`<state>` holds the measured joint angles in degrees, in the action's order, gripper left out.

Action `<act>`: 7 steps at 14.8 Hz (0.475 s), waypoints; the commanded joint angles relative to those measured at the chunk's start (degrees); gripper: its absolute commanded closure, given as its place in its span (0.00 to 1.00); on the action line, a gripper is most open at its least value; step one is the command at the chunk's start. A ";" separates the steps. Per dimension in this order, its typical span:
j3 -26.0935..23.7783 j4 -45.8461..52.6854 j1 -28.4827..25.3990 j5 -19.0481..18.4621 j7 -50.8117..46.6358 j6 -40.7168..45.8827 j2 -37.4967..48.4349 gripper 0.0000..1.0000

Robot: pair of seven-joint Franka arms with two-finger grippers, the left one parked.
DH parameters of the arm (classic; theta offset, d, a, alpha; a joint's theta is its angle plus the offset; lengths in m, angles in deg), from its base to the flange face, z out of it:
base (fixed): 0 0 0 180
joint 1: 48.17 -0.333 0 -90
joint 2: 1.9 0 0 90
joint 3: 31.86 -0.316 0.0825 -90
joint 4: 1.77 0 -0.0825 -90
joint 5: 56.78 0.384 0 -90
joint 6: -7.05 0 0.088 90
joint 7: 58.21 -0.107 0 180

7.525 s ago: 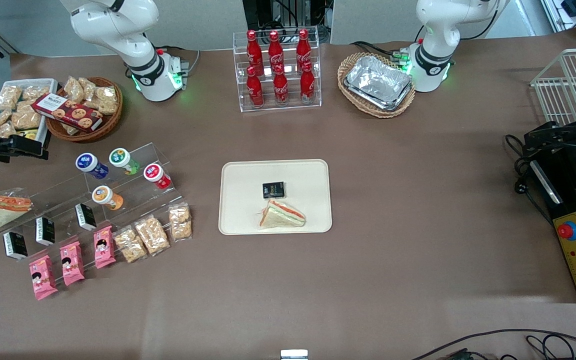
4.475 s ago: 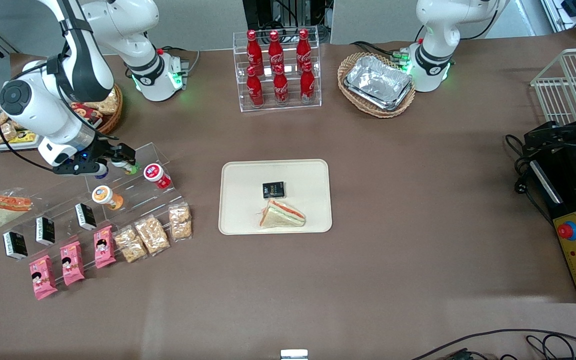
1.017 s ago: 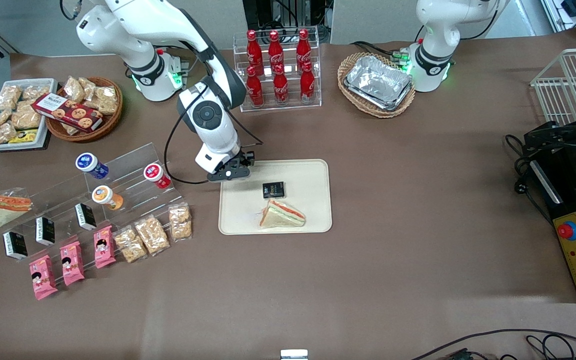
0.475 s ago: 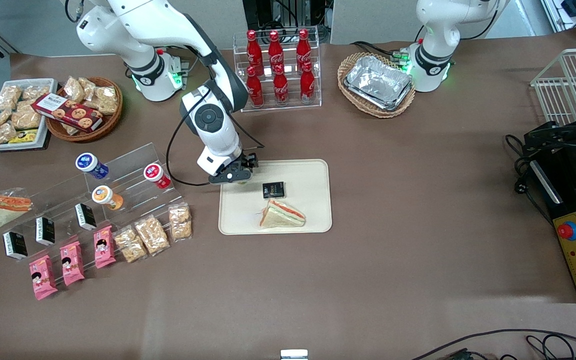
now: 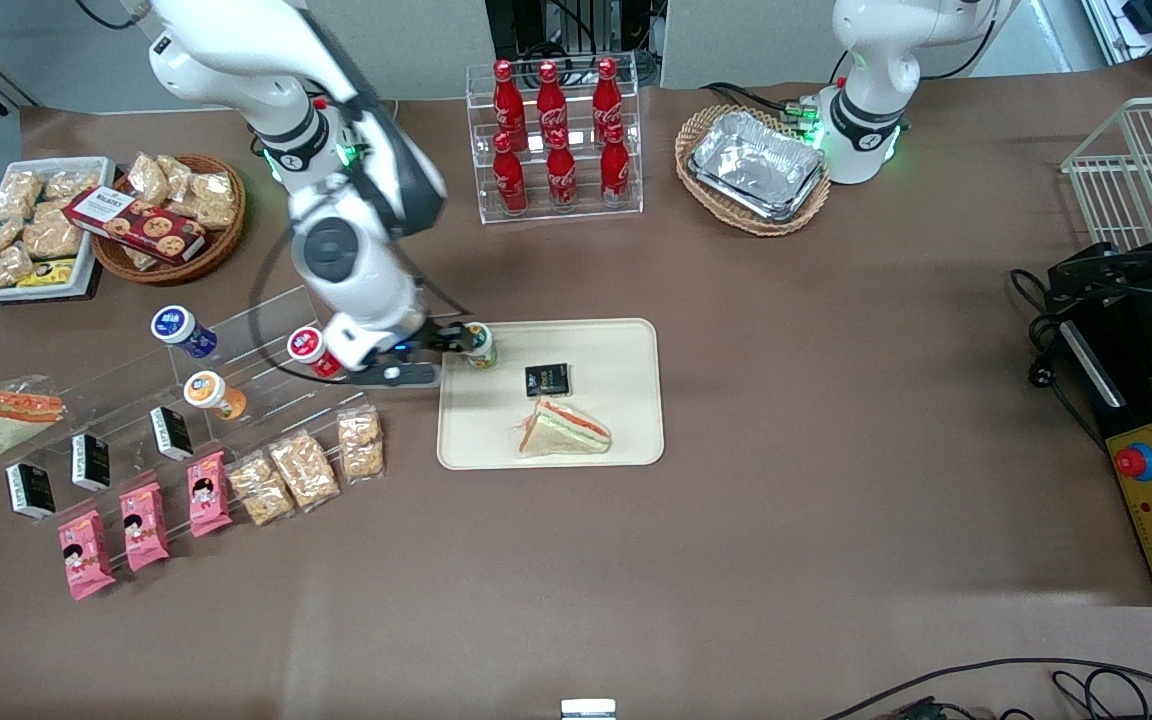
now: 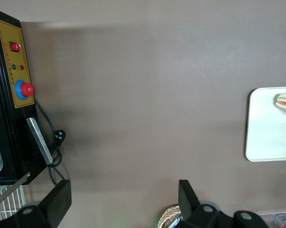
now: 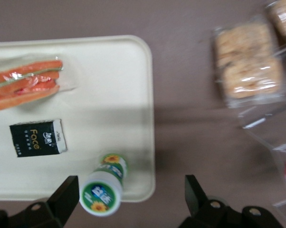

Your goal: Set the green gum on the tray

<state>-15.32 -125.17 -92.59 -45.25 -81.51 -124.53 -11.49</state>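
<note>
1. Found the green gum point(image 5: 479, 343) standing upright on the tray point(image 5: 616, 350), tucked into the corner toward the working arm's end, just inside the rim.
2. Spotted the right gripper point(image 5: 451, 342) raised well above the table near that same corner, fingers spread wide and grasping nothing. In the wrist view, saw the bottle point(image 7: 102, 192) nearer to one finger than the other. Couldn't tell whether it grazed the nearer one.
3. Also noticed a black "Face" packet point(image 5: 547, 380) and a wrapped sandwich point(image 5: 564, 430) on the tray, both nearer the front camera than the gum and apart from it.
4. Handling guess: probably light, stiff plastic with a smooth round body, so likely a bit slippery. Tall for its base too, so easy to knock over.
5. For a re-grab, would've gone across the body just under the white-rimmed lid, squeezing gently and square-on so it couldn't squirt out sideways.
6. Judged the placing as good as done.
</note>
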 commanded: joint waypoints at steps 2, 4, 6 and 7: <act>0.07 0.43 7.93 0.17 5.10 9.66 9.14 0.01; 0.07 3.67 11.54 -3.60 6.52 16.94 10.99 0.01; 0.24 9.63 14.61 -5.98 7.74 25.55 11.35 0.01; 0.15 12.97 16.81 -6.25 9.32 29.68 11.09 0.00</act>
<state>-14.81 -120.47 -80.04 -49.43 -74.74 -105.42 -0.28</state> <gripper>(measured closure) 0.004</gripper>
